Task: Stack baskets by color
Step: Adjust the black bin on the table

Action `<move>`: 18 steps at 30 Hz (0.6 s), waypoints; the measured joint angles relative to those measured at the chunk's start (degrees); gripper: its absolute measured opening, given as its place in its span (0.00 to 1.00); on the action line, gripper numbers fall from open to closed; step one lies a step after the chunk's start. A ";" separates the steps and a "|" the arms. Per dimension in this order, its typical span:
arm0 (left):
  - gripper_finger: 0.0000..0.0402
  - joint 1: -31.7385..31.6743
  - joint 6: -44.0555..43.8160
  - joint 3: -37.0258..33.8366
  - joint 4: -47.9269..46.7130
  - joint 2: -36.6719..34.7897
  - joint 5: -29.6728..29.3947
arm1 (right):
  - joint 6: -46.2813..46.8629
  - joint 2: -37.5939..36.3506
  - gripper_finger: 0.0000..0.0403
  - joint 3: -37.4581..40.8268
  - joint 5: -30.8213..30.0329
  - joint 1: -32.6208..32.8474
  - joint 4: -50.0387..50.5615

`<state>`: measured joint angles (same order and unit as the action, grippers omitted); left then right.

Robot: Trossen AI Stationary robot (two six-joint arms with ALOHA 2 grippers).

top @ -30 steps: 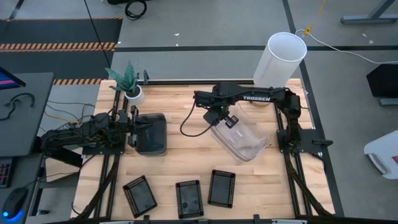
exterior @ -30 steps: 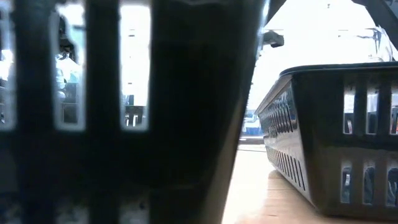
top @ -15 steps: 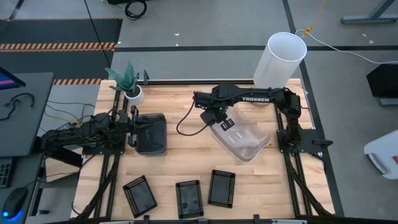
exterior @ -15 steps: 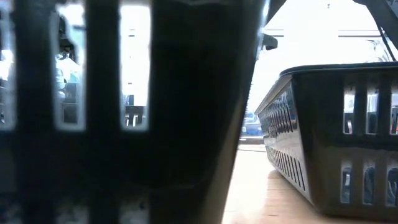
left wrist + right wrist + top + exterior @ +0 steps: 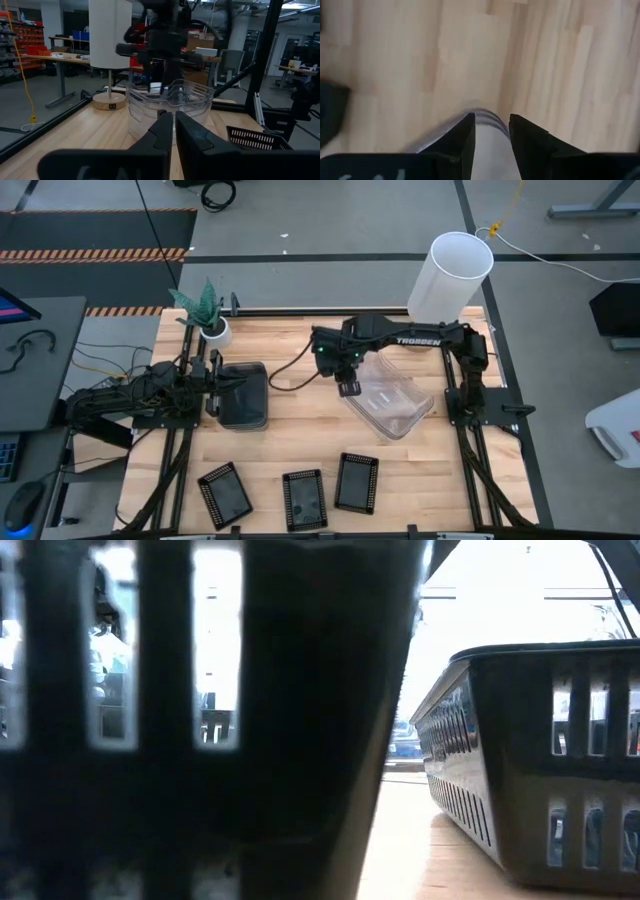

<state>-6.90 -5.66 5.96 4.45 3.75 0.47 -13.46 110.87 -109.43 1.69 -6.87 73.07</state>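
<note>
A stack of clear baskets (image 5: 395, 405) rests on the table's right half. My right gripper (image 5: 348, 385) points down over the stack's left rim, open; the rim (image 5: 487, 116) shows blurred between its fingers. The left wrist view has this gripper (image 5: 167, 70) just over the clear baskets (image 5: 167, 102). A smoky grey basket stack (image 5: 243, 393) sits at the left, with my left gripper (image 5: 213, 392) shut and level beside its left end. Three black mesh trays (image 5: 225, 493), (image 5: 304, 498), (image 5: 356, 481) lie along the near edge. My right gripper's fingers (image 5: 465, 132) stand on either side of the clear basket's left rim, coming from above. I cannot tell whether they touch it. The stack sits flat on the table.
A tall white cylinder (image 5: 455, 275) stands at the far right corner and a small potted plant (image 5: 205, 310) at the far left. Two black trays (image 5: 200, 720), (image 5: 530, 760) fill the low view. Bare wood lies between the two stacks.
My right gripper has gone a little toward the table's left edge and up, and has rolled about its own pointing line. The clear baskets stay where they were on the table.
</note>
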 joint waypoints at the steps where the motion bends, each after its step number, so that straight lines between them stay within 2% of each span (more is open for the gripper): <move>1: 0.06 0.00 0.00 0.00 0.00 -0.02 0.01 | 0.59 0.00 0.31 0.00 0.07 0.63 -0.36; 5: 0.08 0.00 0.01 0.00 0.00 -0.02 0.00 | 3.12 -0.47 0.31 0.02 -1.68 3.43 0.08; 12: 0.09 0.02 0.00 0.00 0.00 0.00 0.02 | 4.72 -5.42 0.30 0.60 -2.08 9.25 -2.23; 15: 0.08 0.02 0.00 0.00 0.00 -0.02 0.02 | 5.79 -9.13 0.30 5.28 -2.19 11.01 -5.42; 18: 0.07 0.02 0.00 0.00 -0.01 -0.02 0.01 | 6.02 -13.87 0.30 13.46 -2.27 12.14 -12.40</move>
<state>-6.87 -5.66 5.96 4.44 3.73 0.48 -7.44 97.00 -95.97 -0.58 5.27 60.66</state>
